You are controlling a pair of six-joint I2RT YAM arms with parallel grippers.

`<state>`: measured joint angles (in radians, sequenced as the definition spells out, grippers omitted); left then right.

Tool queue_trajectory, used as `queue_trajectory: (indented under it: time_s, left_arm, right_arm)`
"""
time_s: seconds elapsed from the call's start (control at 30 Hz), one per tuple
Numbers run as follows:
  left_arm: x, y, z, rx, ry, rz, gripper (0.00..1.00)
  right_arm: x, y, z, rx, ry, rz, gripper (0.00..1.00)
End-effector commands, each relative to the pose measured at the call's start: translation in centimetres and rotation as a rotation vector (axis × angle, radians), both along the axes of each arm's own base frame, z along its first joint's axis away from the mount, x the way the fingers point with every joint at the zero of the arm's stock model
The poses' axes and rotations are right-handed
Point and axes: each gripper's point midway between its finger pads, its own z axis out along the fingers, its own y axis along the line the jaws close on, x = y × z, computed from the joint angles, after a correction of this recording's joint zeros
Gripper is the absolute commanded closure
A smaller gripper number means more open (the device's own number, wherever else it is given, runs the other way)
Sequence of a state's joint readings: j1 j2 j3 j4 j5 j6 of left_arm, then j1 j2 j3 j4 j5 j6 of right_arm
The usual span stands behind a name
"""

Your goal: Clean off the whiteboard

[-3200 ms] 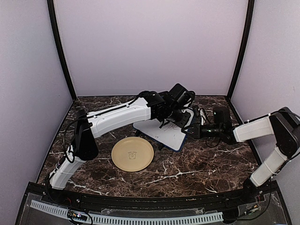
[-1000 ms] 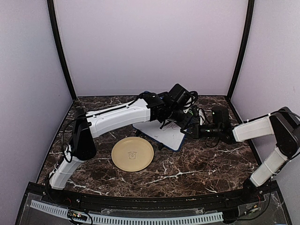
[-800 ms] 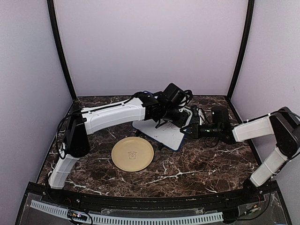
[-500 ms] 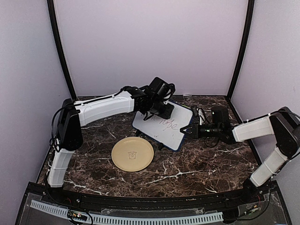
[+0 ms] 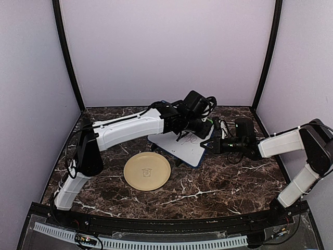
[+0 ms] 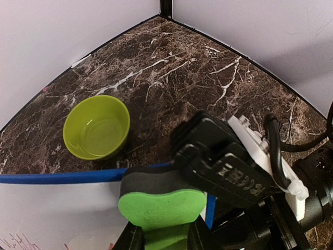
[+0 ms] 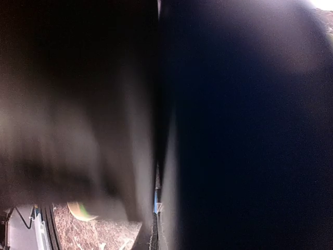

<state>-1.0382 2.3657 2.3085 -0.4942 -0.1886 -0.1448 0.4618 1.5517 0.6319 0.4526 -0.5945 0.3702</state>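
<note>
The whiteboard (image 5: 179, 146) lies tilted at the table's middle back, with red scribbles on its white face. In the left wrist view its blue frame (image 6: 57, 177) and white face show at the lower left. My left gripper (image 5: 200, 124) is over the board's far right corner, shut on the green bone-shaped eraser (image 6: 161, 204), whose dark side shows near the frame. My right gripper (image 5: 209, 146) is closed on the board's right edge; its black body (image 6: 229, 169) sits just beside the eraser. The right wrist view is dark and blurred, with a blue sliver (image 7: 155, 207) between the fingers.
A round tan plate (image 5: 147, 171) lies in front of the board. A small lime-green bowl (image 6: 96, 133) stands behind the board near the back corner. Lilac walls close the back and sides.
The left arm swept the eraser left across the board to the middle of its far part, then back to the right corner. The right arm and the board stayed still.
</note>
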Motion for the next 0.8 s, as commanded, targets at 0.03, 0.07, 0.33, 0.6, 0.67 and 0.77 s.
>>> queue_trajectory:
  time_s: [0.03,0.07,0.33,0.6,0.67,0.77]
  left_arm:
    - [-2.5,-2.3,-5.4,0.026,0.090,-0.094,1.00]
    - [-2.5,-1.9,-6.1,0.042,0.098,-0.085,1.00]
    - [1.7,4.4,-6.5,0.023,0.135,0.101,1.00]
    - [8.0,10.8,-5.9,0.058,0.096,0.246,1.00]
    - [9.1,12.2,-6.1,0.073,0.096,0.269,1.00]
    - [10.6,14.8,-6.9,0.098,0.108,0.315,1.00]
  right_arm:
    - [-2.1,1.2,-1.1,-0.070,-0.066,0.122,1.00]
    - [-2.1,1.3,-1.1,-0.070,-0.066,0.122,1.00]
    - [-2.1,1.3,-1.3,-0.072,-0.063,0.124,1.00]
    - [-2.2,1.1,-1.4,-0.081,-0.061,0.120,1.00]
    - [-2.2,1.1,-1.5,-0.083,-0.062,0.119,1.00]
    - [-2.2,1.1,-1.5,-0.084,-0.062,0.119,1.00]
